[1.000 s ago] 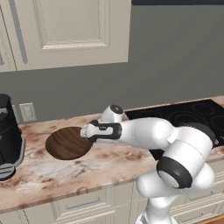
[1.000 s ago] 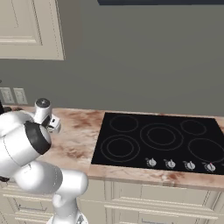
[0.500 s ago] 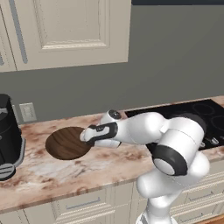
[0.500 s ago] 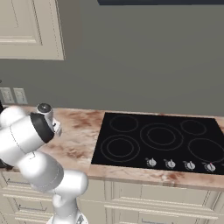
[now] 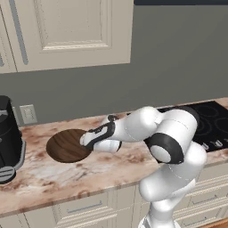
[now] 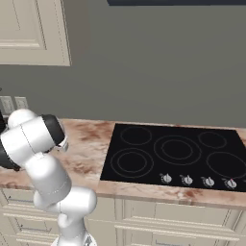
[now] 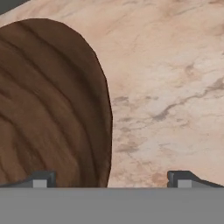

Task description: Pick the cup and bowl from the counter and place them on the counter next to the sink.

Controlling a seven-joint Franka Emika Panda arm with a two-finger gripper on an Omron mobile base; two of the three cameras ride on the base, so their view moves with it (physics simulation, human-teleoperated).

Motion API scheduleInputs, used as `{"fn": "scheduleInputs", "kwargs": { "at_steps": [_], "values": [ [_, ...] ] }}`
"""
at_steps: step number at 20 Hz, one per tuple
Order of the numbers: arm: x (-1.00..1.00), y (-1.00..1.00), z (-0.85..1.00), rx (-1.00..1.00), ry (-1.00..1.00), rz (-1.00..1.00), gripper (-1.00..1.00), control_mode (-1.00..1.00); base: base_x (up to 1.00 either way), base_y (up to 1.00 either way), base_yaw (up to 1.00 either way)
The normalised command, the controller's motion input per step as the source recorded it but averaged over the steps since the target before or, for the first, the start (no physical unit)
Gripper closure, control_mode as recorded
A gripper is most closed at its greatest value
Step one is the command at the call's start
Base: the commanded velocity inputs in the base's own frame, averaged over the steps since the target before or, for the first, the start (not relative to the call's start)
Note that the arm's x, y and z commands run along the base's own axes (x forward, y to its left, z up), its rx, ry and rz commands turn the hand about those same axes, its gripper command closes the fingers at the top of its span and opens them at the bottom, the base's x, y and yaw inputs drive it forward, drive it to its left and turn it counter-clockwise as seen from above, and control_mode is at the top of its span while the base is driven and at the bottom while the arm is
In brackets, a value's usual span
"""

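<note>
The bowl (image 5: 66, 145) is a wide, dark brown wood-grain dish lying on the beige marble counter (image 5: 107, 167), left of the arm. My gripper (image 5: 85, 140) hangs low at the bowl's right rim, open. In the hand view the bowl (image 7: 48, 105) covers the left half, and its rim edge runs down between my two fingertips. One fingertip (image 7: 41, 179) is over the bowl, the other over bare counter (image 7: 175, 87). My gripper (image 7: 111, 179) holds nothing. The cup and the sink are out of view.
A black coffee machine (image 5: 6, 142) stands at the counter's left end, close to the bowl. A wall outlet (image 5: 28, 114) sits behind it. The black glass cooktop (image 6: 173, 151) lies to the right. Cream cabinets (image 5: 67, 31) hang overhead.
My hand has sunk lower and edged left onto the bowl's right rim while the elbow swung forward. The jaws stayed open and the bowl has not moved.
</note>
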Motion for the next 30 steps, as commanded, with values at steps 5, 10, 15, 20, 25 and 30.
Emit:
{"fn": "scheduleInputs", "kwargs": {
  "at_steps": [5, 10, 15, 20, 25, 30],
  "values": [
    [0.21, 0.16, -0.08, 0.0, 0.0, -0.03, -1.0, -1.0, 0.0, 0.0, 0.0],
    [0.09, 0.23, -0.01, 0.0, 0.0, -0.03, -1.0, -1.0, 0.0, 0.0, 0.0],
    [0.0, 0.13, 0.0, 0.0, 0.01, 0.0, -1.0, -1.0, 0.0, 0.0, 0.0],
    [0.0, 0.1, 0.0, -0.01, 0.01, 0.0, 1.0, -1.0, 0.0, 0.0, 0.0],
    [0.0, 0.08, 0.0, -0.01, 0.03, 0.0, 1.0, -1.0, 0.0, 0.0, 0.0],
    [0.0, 0.11, 0.02, -0.04, 0.08, 0.0, 1.0, -1.0, 0.0, 0.0, 0.0]
  ]
}}
